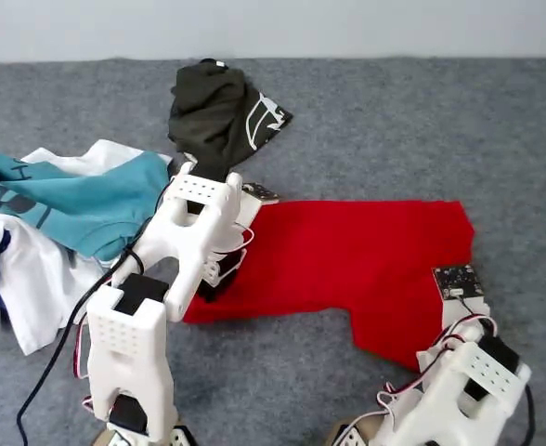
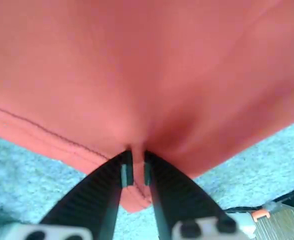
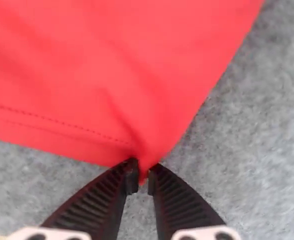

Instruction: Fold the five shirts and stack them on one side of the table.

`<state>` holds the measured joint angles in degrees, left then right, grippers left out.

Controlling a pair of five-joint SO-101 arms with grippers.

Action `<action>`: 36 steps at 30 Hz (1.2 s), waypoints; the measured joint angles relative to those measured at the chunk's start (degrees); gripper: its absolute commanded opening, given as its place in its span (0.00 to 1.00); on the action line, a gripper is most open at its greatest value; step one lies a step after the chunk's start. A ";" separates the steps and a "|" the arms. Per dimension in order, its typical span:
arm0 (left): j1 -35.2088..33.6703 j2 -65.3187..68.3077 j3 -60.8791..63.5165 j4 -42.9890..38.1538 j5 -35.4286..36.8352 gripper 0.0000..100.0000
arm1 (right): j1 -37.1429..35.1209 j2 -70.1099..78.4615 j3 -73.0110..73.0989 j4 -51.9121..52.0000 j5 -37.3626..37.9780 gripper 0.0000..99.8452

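A red shirt (image 1: 347,260) lies spread across the middle of the grey table. My left gripper (image 2: 135,170) is shut on a pinched fold of the red shirt (image 2: 147,75) near its hem; in the high view this arm (image 1: 199,232) stands over the shirt's left end. At the shirt's near right corner my right gripper (image 3: 139,181) is shut on the edge of the red shirt (image 3: 112,75), with its arm (image 1: 463,362) low at the right. A teal shirt (image 1: 78,200) lies crumpled on a white shirt (image 1: 22,274) at the left. A dark shirt (image 1: 219,111) sits bunched at the back.
The grey carpet-like table (image 1: 440,121) is bare at the back right and along the front middle. A black cable (image 1: 55,358) runs beside the left arm's base. The pale wall meets the table's far edge.
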<state>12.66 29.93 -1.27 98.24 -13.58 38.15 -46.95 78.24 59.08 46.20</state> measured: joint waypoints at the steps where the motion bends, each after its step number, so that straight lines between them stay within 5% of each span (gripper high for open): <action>1: 0.00 0.00 0.00 0.00 0.00 0.05 | 0.00 0.00 0.00 0.00 0.00 0.01; 12: 0.00 0.00 0.00 0.00 0.00 0.05 | -0.35 0.97 -5.63 0.26 -2.11 0.01; 24: 0.00 0.00 0.18 0.00 0.00 0.05 | -14.95 0.97 -7.91 3.34 -9.32 0.01; 36: 0.00 0.00 0.18 0.00 0.00 0.05 | -16.00 7.65 -17.05 4.75 -10.81 0.01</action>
<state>12.66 29.93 -1.10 98.24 -13.58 22.15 -39.30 61.19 63.82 35.38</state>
